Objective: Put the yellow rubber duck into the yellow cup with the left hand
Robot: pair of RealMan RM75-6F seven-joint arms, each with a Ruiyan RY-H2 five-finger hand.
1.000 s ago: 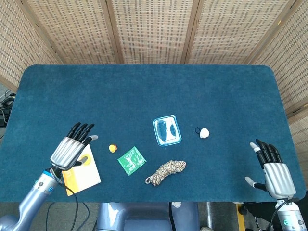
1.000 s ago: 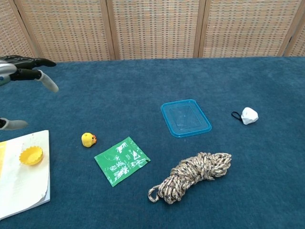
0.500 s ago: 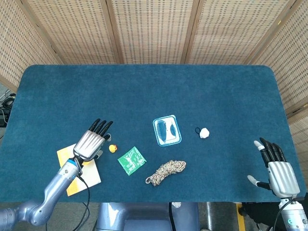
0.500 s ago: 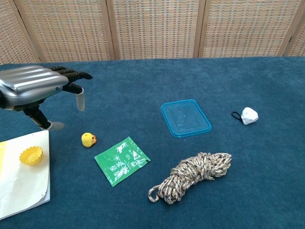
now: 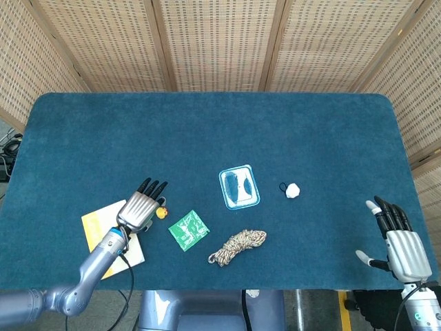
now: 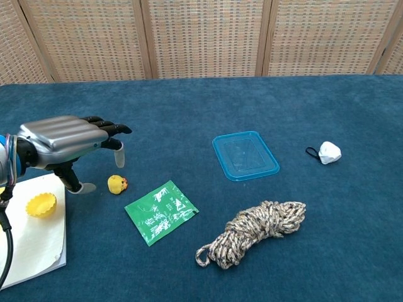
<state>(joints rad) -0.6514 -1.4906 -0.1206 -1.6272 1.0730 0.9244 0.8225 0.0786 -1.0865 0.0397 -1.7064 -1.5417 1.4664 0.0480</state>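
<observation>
The small yellow rubber duck [image 6: 116, 184] sits on the blue table cloth, also seen from above as the duck [image 5: 161, 213]. The yellow cup [image 6: 41, 205], a small fluted one, stands on a pale sheet to the duck's left. My left hand [image 6: 66, 142] hovers open, fingers stretched forward, just above and left of the duck; in the head view the left hand [image 5: 141, 207] hides the cup. My right hand [image 5: 401, 243] is open at the table's near right corner, holding nothing.
A green packet [image 6: 160, 211] lies right of the duck. A coiled rope [image 6: 258, 231], a clear blue lid [image 6: 245, 155] and a white lump with a black loop [image 6: 329, 152] lie further right. The pale sheet [image 6: 28, 242] covers the near left corner.
My left hand has moved right and down, from the table's left edge to just beside the duck. The right hand has stayed about where it was.
</observation>
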